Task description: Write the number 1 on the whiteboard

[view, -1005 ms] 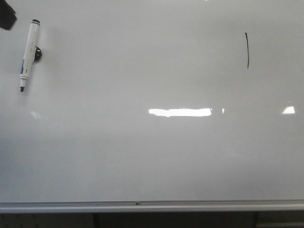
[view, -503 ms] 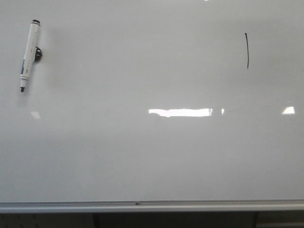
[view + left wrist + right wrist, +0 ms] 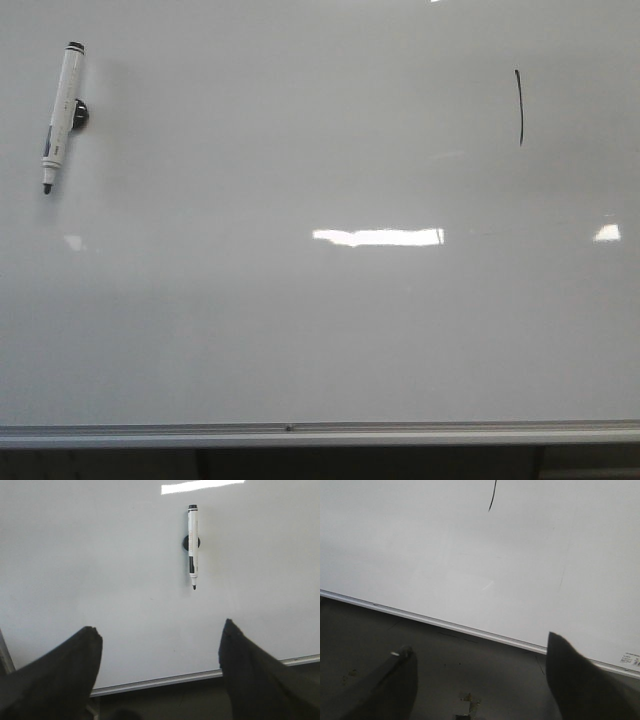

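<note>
The whiteboard (image 3: 300,320) fills the front view, with a grey rail along its lower edge. The number 1 (image 3: 520,106), a thin black stroke, stands at the board's upper right; its lower end shows in the right wrist view (image 3: 492,499). A white marker pen (image 3: 60,115) with a black tip is held at the upper left by a round black holder (image 3: 80,113), and also shows in the left wrist view (image 3: 193,545). My left gripper (image 3: 159,640) is open and empty, back near the board's rail. My right gripper (image 3: 479,652) is open and empty over the dark surface off the board's edge.
The board's grey rail (image 3: 200,676) (image 3: 445,624) borders a dark surface (image 3: 470,670) below it. Bright light reflections (image 3: 380,236) lie across the board's middle. A small label (image 3: 630,658) sits at the board's corner.
A dark gripper part at the top left corner of the front view one second ago has left the view. The marker and the stroke have not moved.
</note>
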`<control>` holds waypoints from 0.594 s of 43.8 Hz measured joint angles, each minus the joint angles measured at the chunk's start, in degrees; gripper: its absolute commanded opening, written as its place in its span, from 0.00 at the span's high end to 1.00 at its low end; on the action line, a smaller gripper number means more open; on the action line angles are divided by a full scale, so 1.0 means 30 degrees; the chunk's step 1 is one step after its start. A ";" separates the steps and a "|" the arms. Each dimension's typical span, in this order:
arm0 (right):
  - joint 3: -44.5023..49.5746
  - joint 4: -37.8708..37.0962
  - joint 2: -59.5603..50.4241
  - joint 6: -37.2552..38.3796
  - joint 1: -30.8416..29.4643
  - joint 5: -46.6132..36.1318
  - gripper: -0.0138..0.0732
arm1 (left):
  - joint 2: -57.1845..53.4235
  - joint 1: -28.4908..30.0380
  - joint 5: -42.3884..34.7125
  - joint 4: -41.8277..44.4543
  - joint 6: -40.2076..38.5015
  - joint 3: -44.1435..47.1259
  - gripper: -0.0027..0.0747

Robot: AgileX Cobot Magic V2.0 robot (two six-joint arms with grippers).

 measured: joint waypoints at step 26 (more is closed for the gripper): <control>0.0073 0.0000 0.0000 0.0027 0.0000 -0.0502 0.92 | 0.0000 0.0000 -0.0108 -0.0338 0.0000 0.0008 0.99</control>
